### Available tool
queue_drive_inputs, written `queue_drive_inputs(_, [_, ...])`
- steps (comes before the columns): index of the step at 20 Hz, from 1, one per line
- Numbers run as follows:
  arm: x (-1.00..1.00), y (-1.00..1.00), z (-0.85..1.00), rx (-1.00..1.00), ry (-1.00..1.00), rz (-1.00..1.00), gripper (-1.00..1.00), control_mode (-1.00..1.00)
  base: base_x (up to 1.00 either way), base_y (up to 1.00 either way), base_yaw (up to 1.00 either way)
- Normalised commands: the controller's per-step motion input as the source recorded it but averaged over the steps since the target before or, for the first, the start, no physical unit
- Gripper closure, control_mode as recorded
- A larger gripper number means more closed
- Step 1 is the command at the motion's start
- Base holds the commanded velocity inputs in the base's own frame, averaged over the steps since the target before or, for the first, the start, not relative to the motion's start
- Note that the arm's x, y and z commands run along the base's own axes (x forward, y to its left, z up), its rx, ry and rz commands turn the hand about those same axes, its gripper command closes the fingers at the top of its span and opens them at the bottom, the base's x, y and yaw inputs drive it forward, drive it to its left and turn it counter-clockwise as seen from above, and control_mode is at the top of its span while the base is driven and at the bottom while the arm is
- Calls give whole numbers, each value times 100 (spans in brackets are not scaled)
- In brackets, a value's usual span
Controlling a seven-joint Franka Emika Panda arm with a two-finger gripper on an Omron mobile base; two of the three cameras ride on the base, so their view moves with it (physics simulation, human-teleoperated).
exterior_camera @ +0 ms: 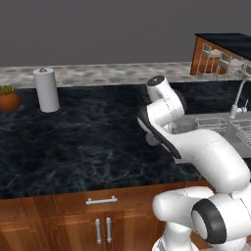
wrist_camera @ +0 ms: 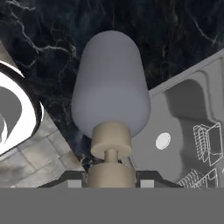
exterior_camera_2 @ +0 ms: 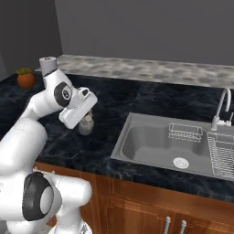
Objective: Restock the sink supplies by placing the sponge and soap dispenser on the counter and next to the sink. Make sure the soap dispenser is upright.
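The gripper is closed on the soap dispenser, with its dark fingertips pressed against either side of the tan pump head. Seen from the hand view, the dispenser's grey rounded body extends away from the hand, the tan collar and pump nearest the fingers.

In the right base view, the gripper is tilted, with the soap dispenser held tilted under it, its base at or just above the counter; contact cannot be confirmed. The dispenser is just left of the sink, near that basin's left rim and towards the near edge of the counter.

In the left base view, the arm covers the dispenser; the counter extends to the left and the sink lies to the right.

The sink holds a round drain, a small wire rack at its far side and a larger wire rack at its right end. A curved silver faucet rises behind the right part of the basin.

Far left on the counter, well apart from the sink, are a paper towel roll and a potted plant. Brown cabinets with silver handles run below the counter.
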Motion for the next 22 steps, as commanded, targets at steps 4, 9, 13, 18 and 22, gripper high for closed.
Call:
queue_drive_inputs(4, [48, 2, 1, -17, 28, 14, 100, -100, 0, 0, 0])
queue_drive_inputs(9, [58, -3, -13, -25, 25, 0, 100, -100, 0, 0, 0])
queue_drive_inputs(13, [52, 0, -6, -17, 7, 0, 100, -100, 0, 0, 0])
queue_drive_inputs(18, [59, 0, -13, -10, 3, 0, 100, -100, 0, 0, 0])
queue_drive_inputs(22, [69, 0, -29, -2, 8, 0, 100, -100, 0, 0, 0])
